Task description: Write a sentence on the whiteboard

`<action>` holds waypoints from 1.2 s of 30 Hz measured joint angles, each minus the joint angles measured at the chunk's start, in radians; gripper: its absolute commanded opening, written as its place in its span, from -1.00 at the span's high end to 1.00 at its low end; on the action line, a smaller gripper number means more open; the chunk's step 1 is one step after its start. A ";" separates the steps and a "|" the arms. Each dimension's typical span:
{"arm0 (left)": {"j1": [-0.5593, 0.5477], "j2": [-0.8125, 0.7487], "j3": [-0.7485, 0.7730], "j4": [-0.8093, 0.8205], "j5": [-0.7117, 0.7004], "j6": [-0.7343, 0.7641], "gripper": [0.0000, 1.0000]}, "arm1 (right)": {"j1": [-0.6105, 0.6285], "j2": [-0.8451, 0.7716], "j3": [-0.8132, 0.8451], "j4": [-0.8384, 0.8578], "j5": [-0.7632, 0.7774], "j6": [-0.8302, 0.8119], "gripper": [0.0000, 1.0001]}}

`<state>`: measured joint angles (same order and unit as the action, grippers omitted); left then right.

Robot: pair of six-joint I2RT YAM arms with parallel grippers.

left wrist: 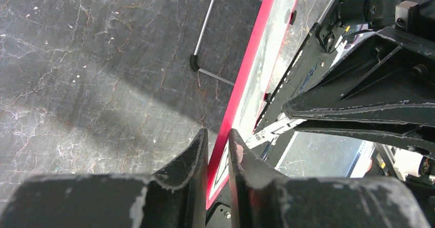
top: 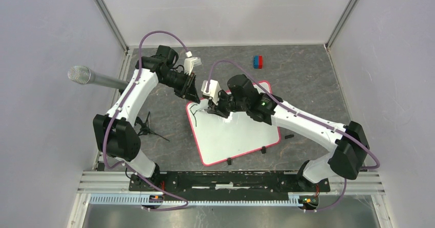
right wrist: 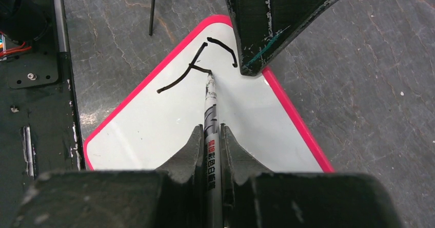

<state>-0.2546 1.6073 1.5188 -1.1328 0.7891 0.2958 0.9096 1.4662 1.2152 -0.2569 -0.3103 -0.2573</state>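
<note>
Where one marker [right wrist: 210, 110] touches, one whiteboard [right wrist: 146, 128]

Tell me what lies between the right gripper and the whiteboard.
A marker: the right gripper clamps it, and its tip touches the whiteboard at the black strokes. The right wrist view shows this.

Glossy white rectangular whiteboard [top: 241, 135], red-pink rim, stands tilted and skewed mid dark marbled desk [top: 308, 74]. Black handwritten sentence [right wrist: 174, 83] barely begun: a few strokes in whiteboard's far-left corner.
</note>
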 measured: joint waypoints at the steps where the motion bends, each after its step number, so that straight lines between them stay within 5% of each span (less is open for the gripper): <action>1: 0.000 0.000 0.000 0.000 0.000 0.000 0.95 | -0.003 -0.001 0.000 0.000 -0.002 0.001 1.00; 36: 0.000 0.000 0.000 -0.002 0.003 0.000 0.95 | -0.014 -0.085 -0.044 0.000 -0.027 0.005 1.00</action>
<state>-0.2546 1.6070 1.5188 -1.1347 0.7918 0.2958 0.8955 1.3808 1.1713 -0.2569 -0.3370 -0.2527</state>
